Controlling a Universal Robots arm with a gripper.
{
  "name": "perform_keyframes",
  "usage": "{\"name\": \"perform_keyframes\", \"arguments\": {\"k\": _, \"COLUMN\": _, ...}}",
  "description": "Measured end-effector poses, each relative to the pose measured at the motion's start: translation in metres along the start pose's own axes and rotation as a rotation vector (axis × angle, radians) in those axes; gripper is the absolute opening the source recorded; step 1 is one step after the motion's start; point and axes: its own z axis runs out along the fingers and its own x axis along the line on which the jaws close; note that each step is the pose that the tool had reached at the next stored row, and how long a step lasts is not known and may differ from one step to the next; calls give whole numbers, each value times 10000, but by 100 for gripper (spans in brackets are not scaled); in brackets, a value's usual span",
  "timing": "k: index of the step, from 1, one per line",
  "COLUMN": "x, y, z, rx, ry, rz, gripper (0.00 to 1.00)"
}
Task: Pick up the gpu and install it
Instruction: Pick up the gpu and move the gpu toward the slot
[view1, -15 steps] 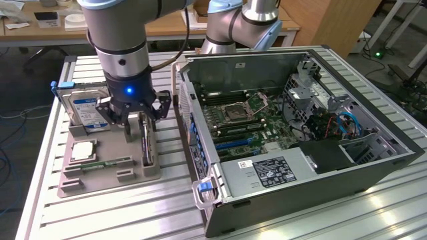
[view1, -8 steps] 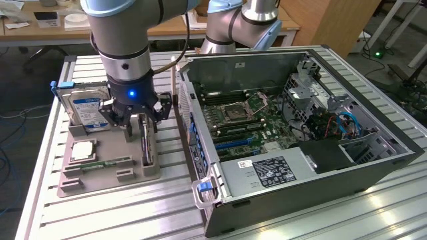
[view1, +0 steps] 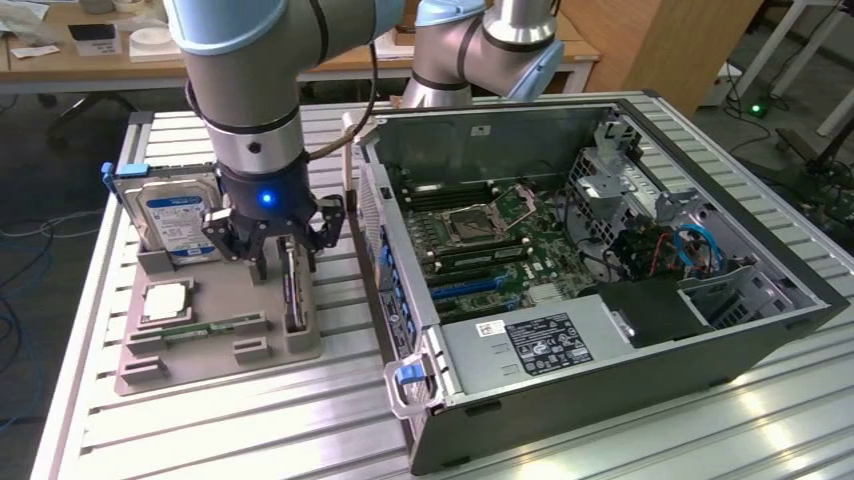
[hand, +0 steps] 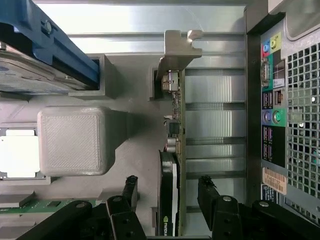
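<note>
Because the gpu (view1: 295, 300) stands on edge in the grey holder (view1: 214, 352), the gripper (view1: 287, 262) hangs just above it, jaws wide, one finger either side.

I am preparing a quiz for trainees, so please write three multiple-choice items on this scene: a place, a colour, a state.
1. Where is the gpu? A lying flat; B standing on edge in the grey holder; C held in the air.
2. What colour is the hard drive label? A blue; B red; C yellow.
3. How is the gripper? A shut on the gpu; B shut, empty; C open around the gpu.
Answers: 1 B, its slot holds it upright; 2 A, the label shows blue; 3 C, gaps show between it and the gpu.
</note>
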Motion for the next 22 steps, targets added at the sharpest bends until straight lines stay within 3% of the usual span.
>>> {"name": "perform_keyframes", "arguments": {"k": 15, "x": 7, "y": -5, "z": 269, "rx": 4, "ry": -6, "rz": 162, "gripper": 60}}
{"name": "perform_keyframes", "arguments": {"k": 22, "x": 7, "y": -6, "z": 282, "rx": 5, "ry": -9, "rz": 209, "gripper": 60}}
